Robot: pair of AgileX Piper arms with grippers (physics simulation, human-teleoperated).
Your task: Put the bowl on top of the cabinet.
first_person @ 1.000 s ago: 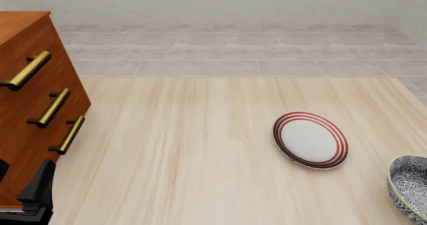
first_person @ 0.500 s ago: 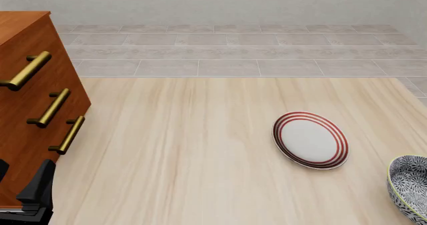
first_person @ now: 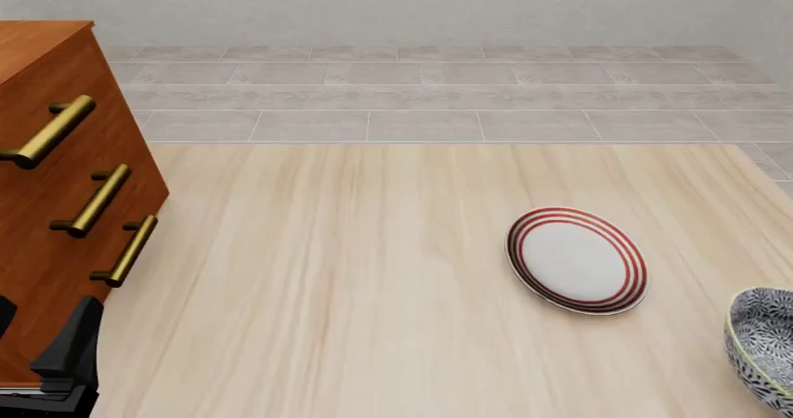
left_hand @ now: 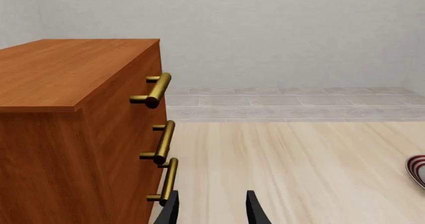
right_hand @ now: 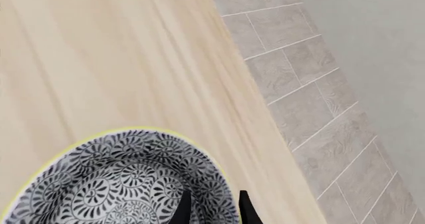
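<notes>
Front view: deep blue-and-white floral bowl (first_person: 764, 348) lower right, reddish-brown wooden cabinet (first_person: 50, 195) far left. Right gripper (right_hand: 211, 206) fingers narrowly apart over bowl wall, grip unclear; left gripper (left_hand: 211, 209) parted, empty. Best clamped firmly, lifted level.

I'm working in a simulated room that reads as a bare domestic setting, not a lab or workshop. What I see is a pale wooden table (first_person: 371, 279) with flat, rendered grain, a floor of grey-beige tiles (first_person: 434, 93) beyond it, and a plain off-white wall (left_hand: 285, 30) with nothing hung on it. The homely touches are a reddish-brown wooden cabinet (left_hand: 59, 114) with brass bar handles (left_hand: 156, 89), a red-ringed white plate (first_person: 578, 260) and a blue-and-white patterned bowl (right_hand: 126, 184).
</notes>
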